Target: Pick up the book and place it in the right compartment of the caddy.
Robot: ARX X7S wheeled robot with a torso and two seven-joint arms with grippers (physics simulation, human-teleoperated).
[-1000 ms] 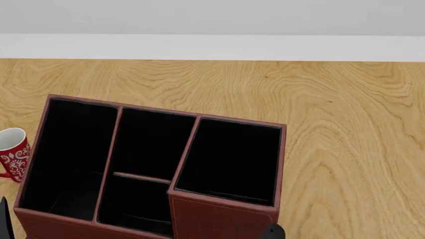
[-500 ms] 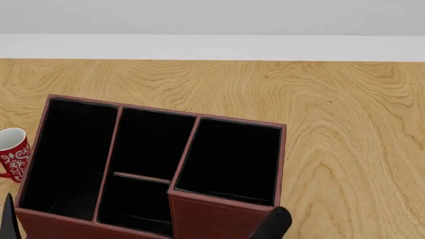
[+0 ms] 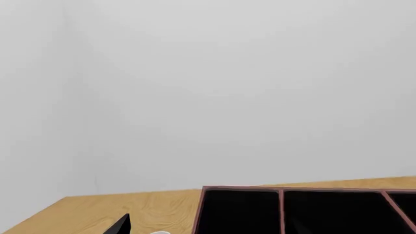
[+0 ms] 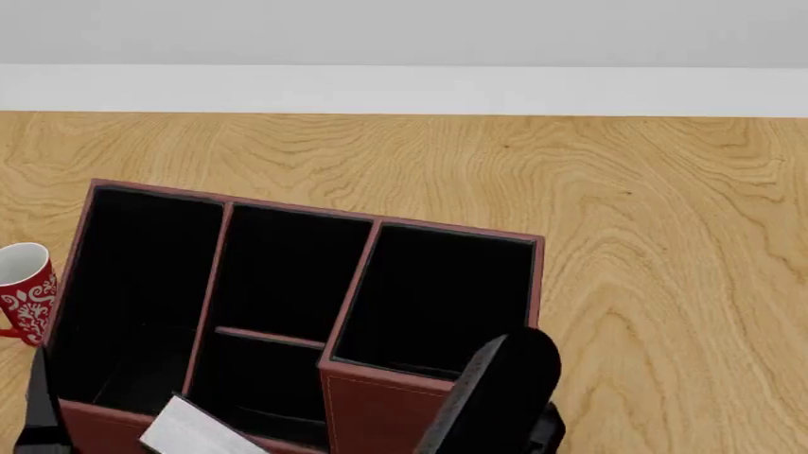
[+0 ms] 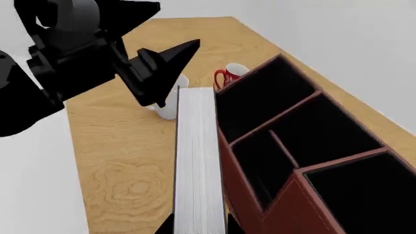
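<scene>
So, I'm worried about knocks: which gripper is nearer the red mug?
Left. The left gripper is in front of the red mug; the right gripper is at the caddy's front right corner, holding the book.

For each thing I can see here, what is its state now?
book: lifted, held beside the caddy, page edges showing
caddy: upright on the table, all sections empty
right compartment: empty
red mug: upright beside the caddy
left gripper: open, holding nothing
right gripper: shut on the book
</scene>
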